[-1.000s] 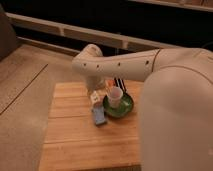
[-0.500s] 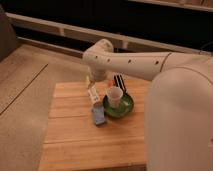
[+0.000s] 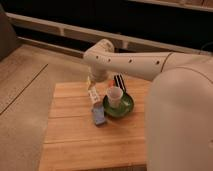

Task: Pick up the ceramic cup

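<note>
A wooden table (image 3: 75, 135) stands on a speckled floor (image 3: 25, 85). Toward the middle of the table lies a small blue packet (image 3: 98, 116); any print on it is too blurred to read. Just behind the packet stands a small white bottle (image 3: 93, 94) with a pale label whose writing cannot be made out.

Directly above the bottle the gripper (image 3: 95, 80) hangs from the bent end of the white arm (image 3: 130, 62). It merges with the arm and the bottle, so I cannot tell whether it is released or clenched.

The ceramic cup (image 3: 115, 95) stands upright just to the right of the gripper and a little lower, apart from it. It sits inside a dark-green bowl (image 3: 125, 108) on the table. Behind the bowl lies something with black and white stripes (image 3: 119, 80), partly under the arm, which stretches away to the right.
</note>
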`<state>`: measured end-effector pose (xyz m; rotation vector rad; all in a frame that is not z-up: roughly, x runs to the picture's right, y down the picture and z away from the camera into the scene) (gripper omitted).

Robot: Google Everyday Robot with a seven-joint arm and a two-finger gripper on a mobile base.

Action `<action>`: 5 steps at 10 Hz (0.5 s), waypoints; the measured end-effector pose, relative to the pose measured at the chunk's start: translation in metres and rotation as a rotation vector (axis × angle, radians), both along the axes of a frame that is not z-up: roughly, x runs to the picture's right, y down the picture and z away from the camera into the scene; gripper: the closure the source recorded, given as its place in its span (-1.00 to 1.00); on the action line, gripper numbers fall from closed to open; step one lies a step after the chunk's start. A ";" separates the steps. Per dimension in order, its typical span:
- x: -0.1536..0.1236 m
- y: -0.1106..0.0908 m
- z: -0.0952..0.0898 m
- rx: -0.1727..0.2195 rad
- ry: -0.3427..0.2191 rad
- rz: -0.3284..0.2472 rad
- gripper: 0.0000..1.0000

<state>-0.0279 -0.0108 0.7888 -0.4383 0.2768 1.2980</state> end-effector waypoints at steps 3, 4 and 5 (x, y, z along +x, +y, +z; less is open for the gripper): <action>0.029 0.016 0.008 -0.051 0.121 0.002 -0.30; 0.032 0.017 0.013 -0.059 0.138 0.005 -0.30; 0.035 0.018 0.018 -0.069 0.150 0.010 -0.30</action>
